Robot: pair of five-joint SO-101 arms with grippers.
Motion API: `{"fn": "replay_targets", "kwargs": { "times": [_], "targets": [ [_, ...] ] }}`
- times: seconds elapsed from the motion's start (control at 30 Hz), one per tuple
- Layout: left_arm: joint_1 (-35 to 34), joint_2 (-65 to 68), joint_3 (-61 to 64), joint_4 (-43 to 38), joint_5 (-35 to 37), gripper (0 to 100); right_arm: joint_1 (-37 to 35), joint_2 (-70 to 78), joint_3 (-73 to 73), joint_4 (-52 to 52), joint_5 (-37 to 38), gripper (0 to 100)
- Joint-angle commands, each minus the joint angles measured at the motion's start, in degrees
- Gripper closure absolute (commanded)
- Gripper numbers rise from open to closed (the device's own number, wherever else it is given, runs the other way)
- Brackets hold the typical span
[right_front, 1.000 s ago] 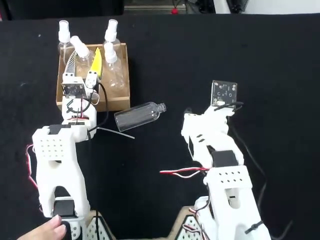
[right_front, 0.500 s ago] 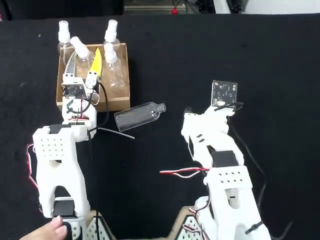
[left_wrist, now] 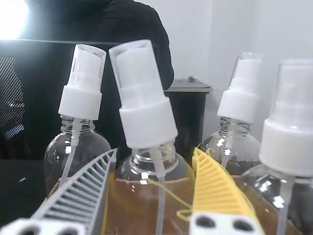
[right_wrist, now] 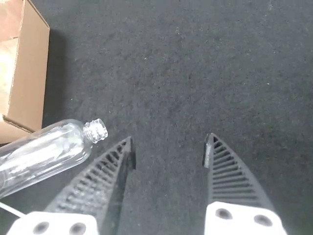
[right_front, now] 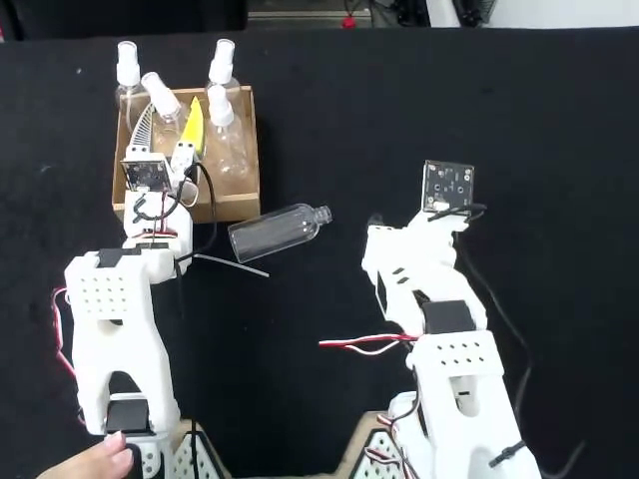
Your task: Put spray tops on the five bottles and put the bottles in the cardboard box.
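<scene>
My left gripper (right_front: pixel 173 106) hangs over the cardboard box (right_front: pixel 236 205), shut on a clear, tilted bottle with a white spray top (left_wrist: pixel 146 107). Its grey and yellow fingers press the bottle's two sides. Three more spray-topped bottles stand in the box around it, such as the one at the far corner (right_front: pixel 222 66). An uncapped clear bottle (right_front: pixel 278 230) lies on its side on the black table just outside the box. My right gripper (right_wrist: pixel 168 144) is open above the bare table, with the open neck of the lying bottle (right_wrist: pixel 95 130) just off one fingertip.
A thin white strip (right_front: pixel 232 265) lies on the table beside the lying bottle, near the left arm. One brown side wall of the box (right_wrist: pixel 27 63) appears in the right wrist view. Red and white wires (right_front: pixel 364 345) trail from the right arm.
My left gripper and the bottle it holds have shifted very slightly farther over the box. The right arm and the lying bottle have not moved.
</scene>
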Motion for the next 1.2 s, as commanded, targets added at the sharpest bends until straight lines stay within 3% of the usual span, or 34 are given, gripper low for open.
{"fn": "replay_targets", "kwargs": {
  "times": [0.0,0.13,0.33,0.57,1.17],
  "targets": [
    [-1.0,-0.9,-1.5,0.7,-0.3,85,0.9,-1.9,-0.4,-1.8,-0.2,77.6],
    [-1.0,-0.9,-1.5,0.8,-0.3,85,0.9,-1.9,-0.4,-1.8,-0.2,77.6],
    [-1.0,-0.4,-1.5,0.9,-0.3,72,1.0,-1.9,-0.4,-1.8,-0.2,77.6],
    [-1.1,-0.4,-1.4,0.9,-0.3,76,1.0,-1.9,-0.4,-1.8,-0.2,77.6],
    [-2.5,-1.0,-1.1,0.4,-0.3,76,1.0,-1.9,-0.4,-1.8,-0.2,77.6]
  ]
}}
